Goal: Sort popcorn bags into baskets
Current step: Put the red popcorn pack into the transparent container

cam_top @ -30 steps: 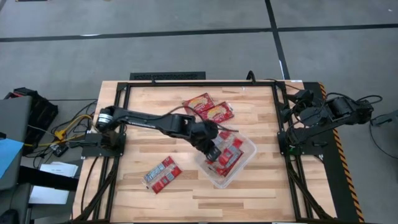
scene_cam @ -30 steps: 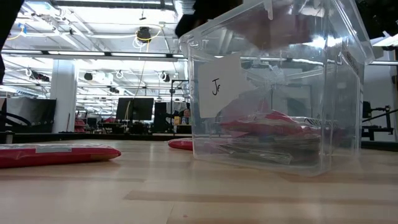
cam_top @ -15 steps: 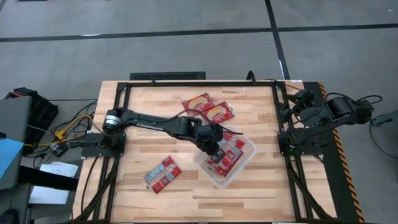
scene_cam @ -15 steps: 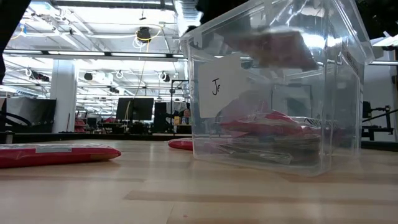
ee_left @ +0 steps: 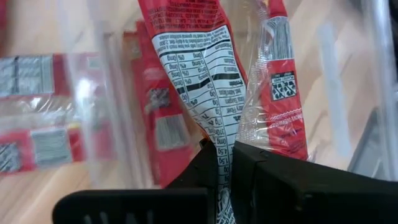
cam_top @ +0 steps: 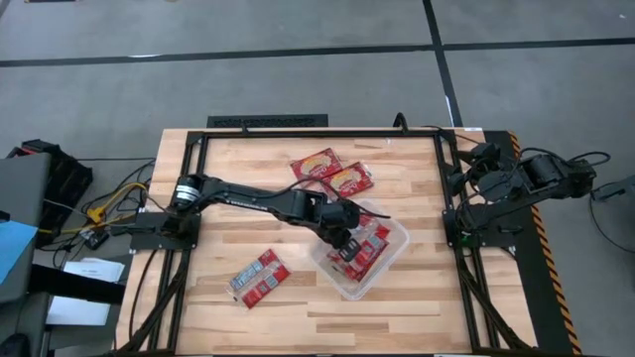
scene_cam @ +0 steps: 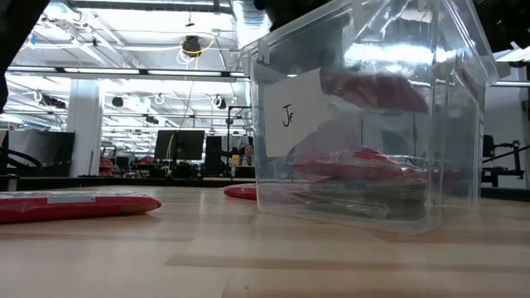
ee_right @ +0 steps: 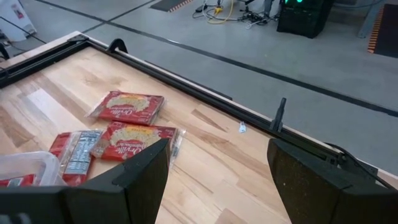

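Observation:
The clear tub (cam_top: 395, 234) stands on the table's right-middle, with several red popcorn bags (scene_cam: 356, 161) lying on its floor. My left gripper (cam_top: 344, 244) reaches over the tub and is shut on one red bag (ee_left: 198, 56), which shows at mid-height inside the tub (scene_cam: 374, 88). Two bags (cam_top: 331, 171) lie flat on the table beyond the tub, and one more (cam_top: 259, 278) lies near the front left. My right gripper (ee_right: 217, 168) is open and waits at the table's right edge (cam_top: 466, 183). My left gripper pinches the bag's near end (ee_left: 222, 146) between its two fingers, on the side printed with the nutrition table. The fingers come from above, slanting down into the tub. The bag hangs beyond the fingers inside the tub, clear of the bags on the floor (scene_cam: 374, 88).
A white label marked with letters (scene_cam: 290, 114) sits on the tub's wall. A black frame (cam_top: 298, 129) runs along the table's far edge and sides. Bare wood lies at the front right and far left of the table. Cables and boxes sit on the floor at the left.
My left gripper has moved a little toward the table's right, farther over the tub, and has gone down. The held bag has sunk from the tub's rim to about mid-height inside it. The gripper has stayed shut on the bag.

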